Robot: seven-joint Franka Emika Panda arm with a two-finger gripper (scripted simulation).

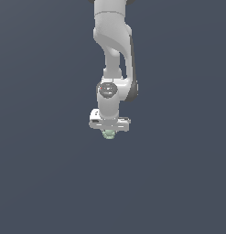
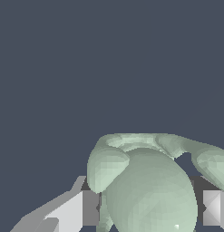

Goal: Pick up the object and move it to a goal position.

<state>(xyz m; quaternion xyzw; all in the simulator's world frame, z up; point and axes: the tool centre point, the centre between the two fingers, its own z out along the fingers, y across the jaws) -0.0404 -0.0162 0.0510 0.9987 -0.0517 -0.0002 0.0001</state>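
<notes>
While gripper (image 1: 109, 131) hangs vertical, object (image 1: 108, 134) sits between jaws; roundish

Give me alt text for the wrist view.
A pale mint-green lumpy object fills the lower part of the frame, sitting between the tool's two grey-white fingers. Everything behind is plain dark blue-grey.

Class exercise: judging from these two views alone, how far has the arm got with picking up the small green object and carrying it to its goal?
Done: the gripper has reached the pale green lumpy object. In hand: the wrist view shows the object sitting between the two fingers, close at both sides, so a grasp seems under way; firm contact cannot be confirmed. Left: lifting and carrying it. No goal marker shows in either view.
</notes>
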